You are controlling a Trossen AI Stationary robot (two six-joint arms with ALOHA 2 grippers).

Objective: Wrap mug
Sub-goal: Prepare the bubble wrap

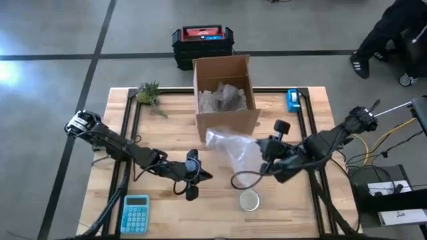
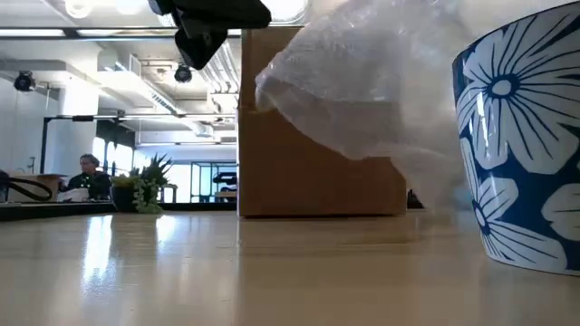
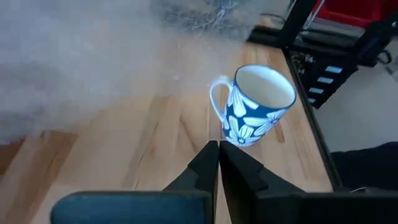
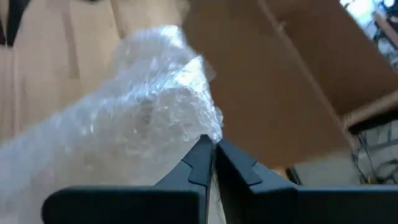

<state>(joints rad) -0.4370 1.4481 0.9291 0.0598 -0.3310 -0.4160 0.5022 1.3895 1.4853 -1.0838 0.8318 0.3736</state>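
Mug (image 3: 256,104) stood bare by my pinched-empty left gripper (image 3: 218,149) — unwrapped. My right gripper (image 4: 211,146) clamped bubble wrap (image 4: 140,118), lifting it clear for draping.

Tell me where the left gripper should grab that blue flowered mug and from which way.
Judging from the left wrist view, the mug stands upright, mouth open, handle toward the bubble wrap. The left gripper could probably come down from above and pinch the rim on the side away from the handle, one finger inside.
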